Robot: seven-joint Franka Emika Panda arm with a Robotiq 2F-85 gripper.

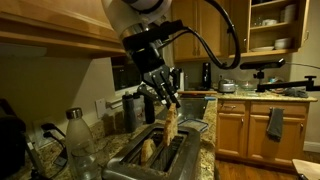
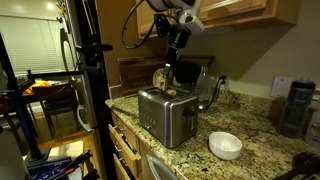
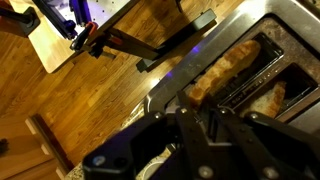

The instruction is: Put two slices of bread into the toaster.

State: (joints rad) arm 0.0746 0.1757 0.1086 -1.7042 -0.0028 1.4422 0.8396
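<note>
Gripper (image 1: 168,100): the fingers are closed tight on the top edge of a slice of bread (image 1: 172,125). It hangs upright, with its lower end at the far slot of the toaster (image 2: 165,120). I cannot tell how deep it sits in the slot.

A second slice of bread (image 1: 148,148) stands in the near slot, its rounded top above the rim.

Surroundings:
- The toaster stands on a speckled granite counter (image 2: 255,125), near the front edge.
- A clear bottle (image 1: 78,135) with a dark cap stands beside the toaster, apart from it.
- A white bowl (image 2: 225,145) sits on the counter near the toaster, not touching it.
- A dark tumbler (image 2: 295,105) stands well apart, toward the wall.
- A black stand (image 2: 90,80) rises in front of the counter, clear of the arm.
- Nothing lies across the slots.

View differences:
- The bowl and stand appear in only one exterior view, and the tumbler and bottle in both.
- The wrist view looks down past the dark fingers onto both slots, with tan bread in each and a wood floor (image 3: 90,110) beyond. It shows which slice is gripped.
</note>
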